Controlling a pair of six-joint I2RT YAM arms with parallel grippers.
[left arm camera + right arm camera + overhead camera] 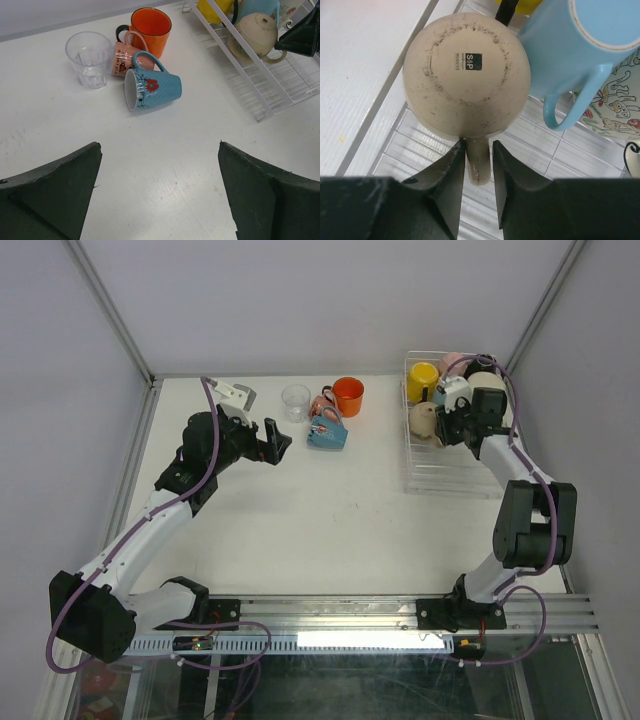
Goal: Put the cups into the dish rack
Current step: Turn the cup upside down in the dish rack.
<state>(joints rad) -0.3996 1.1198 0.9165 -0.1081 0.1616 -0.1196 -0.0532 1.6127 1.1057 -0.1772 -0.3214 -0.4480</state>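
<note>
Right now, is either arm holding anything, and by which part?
The right gripper has just let go of the beige mug's handle; the left gripper holds nothing.

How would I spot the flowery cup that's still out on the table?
On the white table, left of the dish rack, a small cluster sits near the far edge. The blue mug lies on its side in front of the orange mug; only it carries a red flower.

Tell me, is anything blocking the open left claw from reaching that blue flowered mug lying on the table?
Nothing visible does. Only bare table lies between the open left gripper and the blue mug on its side. The glass tumbler, pink mug and orange mug sit beyond it, on the far side.
</note>
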